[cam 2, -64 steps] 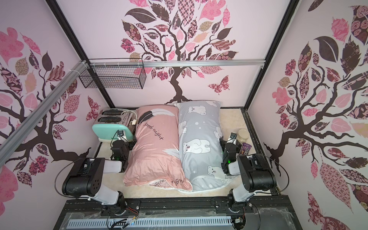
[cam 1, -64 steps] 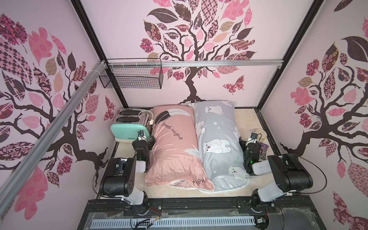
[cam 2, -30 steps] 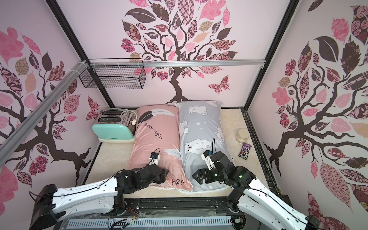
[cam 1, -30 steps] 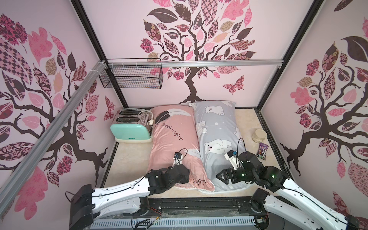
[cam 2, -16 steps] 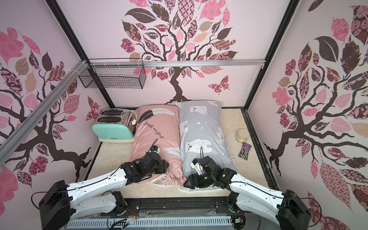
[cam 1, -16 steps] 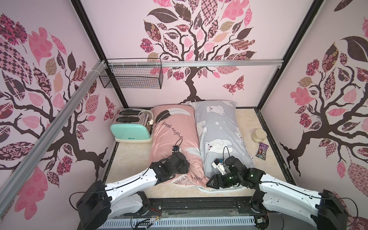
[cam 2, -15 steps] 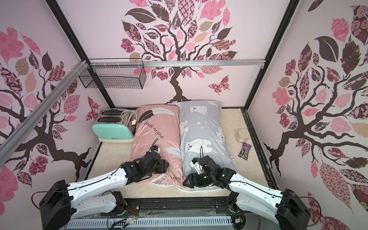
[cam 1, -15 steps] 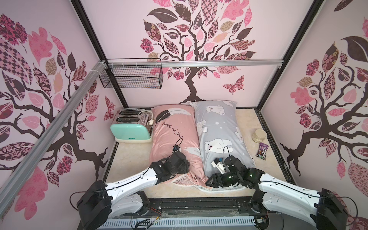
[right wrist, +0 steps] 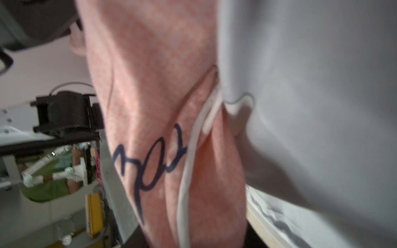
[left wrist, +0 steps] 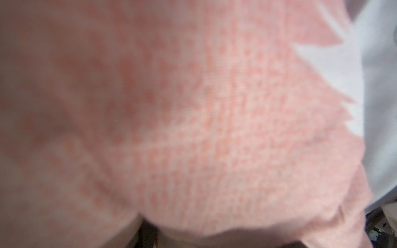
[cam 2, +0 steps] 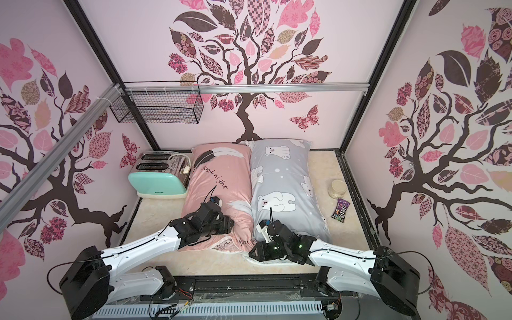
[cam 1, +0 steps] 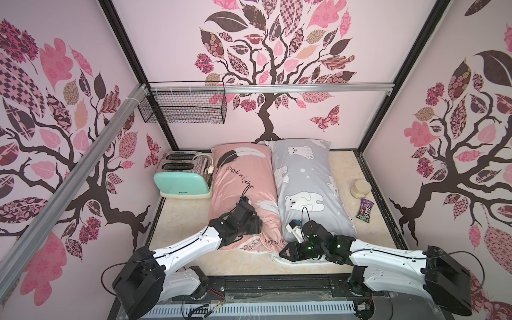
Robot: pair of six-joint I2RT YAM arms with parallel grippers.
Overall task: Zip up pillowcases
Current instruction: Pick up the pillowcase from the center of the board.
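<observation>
Lying side by side on the beige tabletop (cam 1: 182, 221), the pink "good night" pillowcase (cam 1: 241, 171) and the grey polar-bear pillowcase (cam 1: 304, 177) touched along their long edges, both running from the back wall toward the robot. The left gripper (cam 1: 255, 225) rested on the near part of the pink pillowcase. Its wrist view held mostly blurred pink cloth, so I could not tell how its jaws stood or whether they gripped any fabric. The right gripper (cam 1: 286, 250) lay low at the near end of the grey pillowcase, by the corner where the two covers met. Its wrist view showed mostly script-printed pink cloth, a white edge strip and grey cloth, so its jaws could not be judged either. A mint toaster (cam 1: 181, 185) stood just left of the pink pillowcase. A small jar (cam 1: 361, 188) and a candy packet (cam 1: 365, 211) lay right of the grey one.
</observation>
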